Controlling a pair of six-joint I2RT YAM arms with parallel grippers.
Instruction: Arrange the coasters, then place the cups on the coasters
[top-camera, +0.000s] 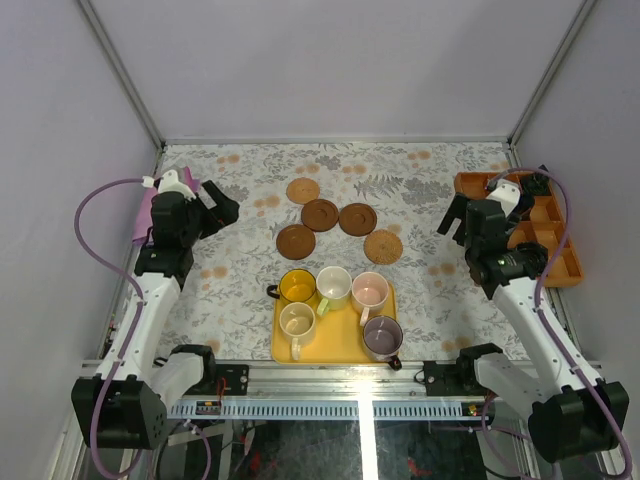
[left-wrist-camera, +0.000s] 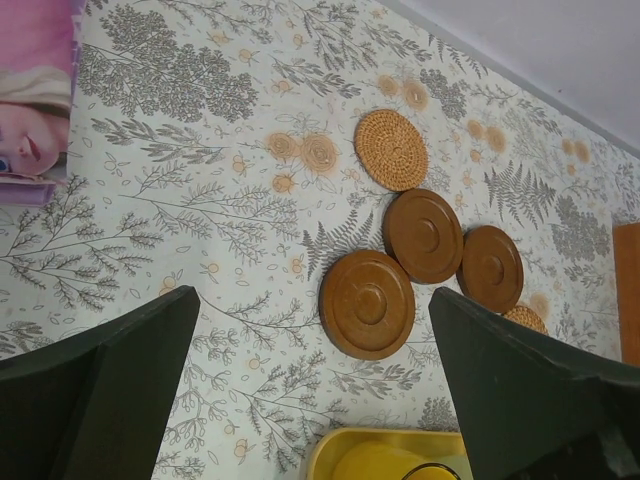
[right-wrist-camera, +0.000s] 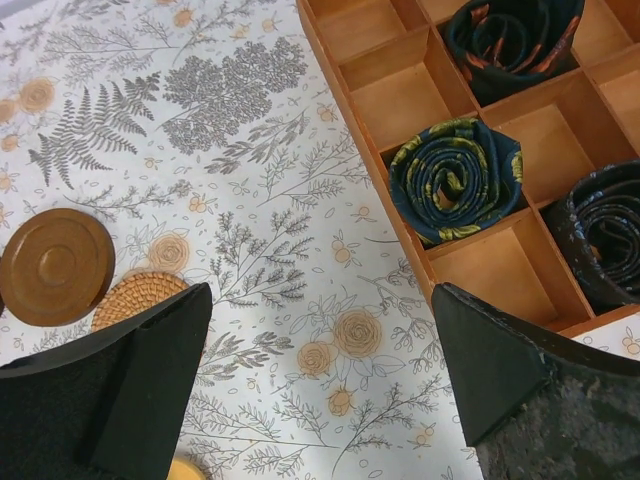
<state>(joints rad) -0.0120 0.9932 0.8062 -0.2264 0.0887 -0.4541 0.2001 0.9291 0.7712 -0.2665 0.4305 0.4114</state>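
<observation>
Five coasters bunched mid-table, some touching. Five cups just nearer, all on the yellow tray. My left gripper and right gripper are both spread wide, holding nothing, out at either side, with the right by the orange divided tray.

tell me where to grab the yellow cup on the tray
Probably its far rim, from above with the left tool, one finger inside the mouth. The yellow cup stands upright and open; its handle points left, one cream cup crowds its right, another cream cup its near side, and the far side is free.
</observation>
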